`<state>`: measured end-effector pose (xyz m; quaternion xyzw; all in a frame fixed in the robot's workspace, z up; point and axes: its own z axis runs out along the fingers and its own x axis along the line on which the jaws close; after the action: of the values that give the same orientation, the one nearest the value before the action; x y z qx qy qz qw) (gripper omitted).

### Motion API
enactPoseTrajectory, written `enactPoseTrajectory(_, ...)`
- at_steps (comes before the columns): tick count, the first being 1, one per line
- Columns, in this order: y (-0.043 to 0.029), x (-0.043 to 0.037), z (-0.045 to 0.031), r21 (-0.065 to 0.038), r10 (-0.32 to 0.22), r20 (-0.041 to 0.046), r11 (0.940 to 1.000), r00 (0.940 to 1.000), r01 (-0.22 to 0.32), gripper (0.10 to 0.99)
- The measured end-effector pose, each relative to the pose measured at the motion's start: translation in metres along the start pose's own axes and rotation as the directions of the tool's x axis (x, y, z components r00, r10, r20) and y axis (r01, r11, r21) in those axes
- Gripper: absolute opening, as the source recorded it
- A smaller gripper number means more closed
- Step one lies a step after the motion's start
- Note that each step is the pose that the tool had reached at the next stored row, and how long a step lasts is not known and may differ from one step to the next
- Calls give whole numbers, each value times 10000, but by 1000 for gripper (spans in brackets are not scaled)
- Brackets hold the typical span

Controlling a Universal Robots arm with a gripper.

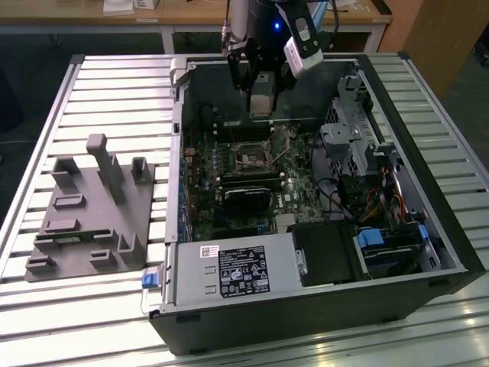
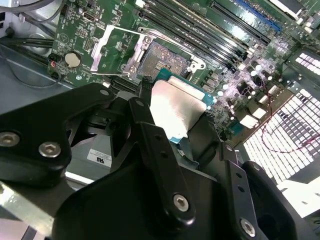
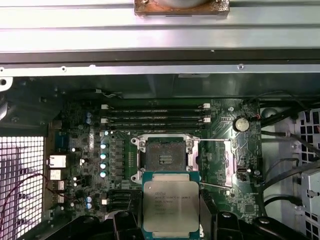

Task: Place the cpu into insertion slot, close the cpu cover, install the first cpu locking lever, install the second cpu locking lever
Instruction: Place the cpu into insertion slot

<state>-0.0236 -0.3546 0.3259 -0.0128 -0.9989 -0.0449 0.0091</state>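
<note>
Pincer (image 2: 176, 127) is closed on the cpu (image 2: 172, 102). My black fingers (image 2: 145, 117) clamp two opposite edges. The chip lies flat between them, silvery top up, with a green edge showing round it.

Cpu position: held in the air over the board (image 2: 80, 30), touching nothing but my fingers. In the first wrist view the cpu (image 3: 171, 207) sits between the pincer (image 3: 172, 229) tips, and its edge appears just beside the rim of the slot (image 3: 164, 155). It is not seated.

Slot: bare. The dark centre is exposed inside the silver rim in both wrist views, and nothing rests in the slot (image 2: 167, 57).

Cover (image 3: 230, 162): swung open to one side of the slot, one edge at the slot's rim. The board shows through its square window. In the second wrist view the cover (image 2: 99, 50) stands tilted up from the board.

Neighbours on the board:
- Empty memory slots run in a row on the far side of the slot from the cpu.
- A coin cell (image 3: 241, 123) sits near the cover's corner.

Exterior view: the case (image 1: 306, 321) lies on its side, open, on the slatted surface (image 1: 114, 84). My arm (image 1: 267, 27) comes down over the far wall of the case. The pincer (image 1: 261, 99) hangs above the far part of the board, higher than the slot (image 1: 250, 155) and clear of it. A grey fixture (image 1: 92, 218) rests on the surface near the case, on the exterior view's left.
</note>
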Motion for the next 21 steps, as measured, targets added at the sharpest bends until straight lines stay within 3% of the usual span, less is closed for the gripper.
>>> enactPoseTrajectory(21, 31, -10, 291, 9, 0, 0, 10000, 10000, 0, 541)
